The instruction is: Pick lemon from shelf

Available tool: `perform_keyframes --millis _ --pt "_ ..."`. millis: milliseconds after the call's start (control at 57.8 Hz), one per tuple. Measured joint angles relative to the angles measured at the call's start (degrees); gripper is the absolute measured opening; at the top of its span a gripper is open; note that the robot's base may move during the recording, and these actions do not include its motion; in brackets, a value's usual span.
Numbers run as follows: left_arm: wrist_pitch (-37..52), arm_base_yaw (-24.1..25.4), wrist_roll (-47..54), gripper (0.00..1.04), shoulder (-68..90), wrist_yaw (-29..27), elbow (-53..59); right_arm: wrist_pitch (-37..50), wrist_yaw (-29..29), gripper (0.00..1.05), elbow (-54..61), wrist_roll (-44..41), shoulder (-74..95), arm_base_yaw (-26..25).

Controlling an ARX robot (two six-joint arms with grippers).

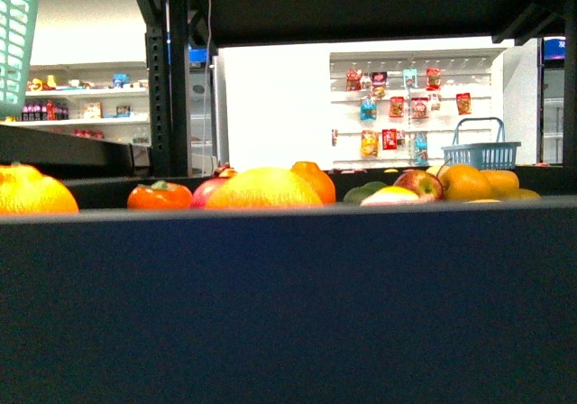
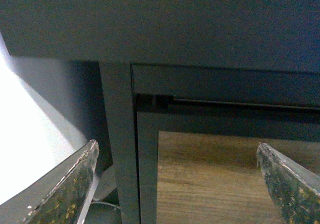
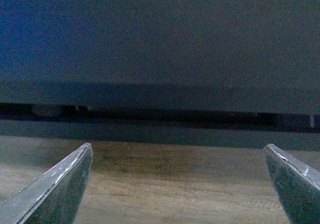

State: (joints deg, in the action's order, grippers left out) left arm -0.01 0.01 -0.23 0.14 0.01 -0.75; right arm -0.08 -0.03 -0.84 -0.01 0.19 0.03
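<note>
Dark tapered left claw (image 2: 176,145) (scuffed, speckled)

Dim, blurry foregrnd — bright, overexposed bkgd

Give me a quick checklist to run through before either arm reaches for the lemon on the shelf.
1. Left gripper open and empty: ok.
2. Right gripper open and empty: ok.
3. Grippers raised above the shelf front wall: not ok; both wrist views face the wood panel below it.
4. Lemon picked out: cannot tell; a big yellow fruit and others show over the rim.
5. Arms seen in the front view: not ok; neither shows.
</note>
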Motion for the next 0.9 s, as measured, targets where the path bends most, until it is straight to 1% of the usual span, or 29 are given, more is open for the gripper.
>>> perform_keyframes --millis 899 --pt "0.00 0.00 0.00 0.97 0.00 -0.04 0.00 0.00 0.00 1.02 0.00 0.00 0.00 0.00"
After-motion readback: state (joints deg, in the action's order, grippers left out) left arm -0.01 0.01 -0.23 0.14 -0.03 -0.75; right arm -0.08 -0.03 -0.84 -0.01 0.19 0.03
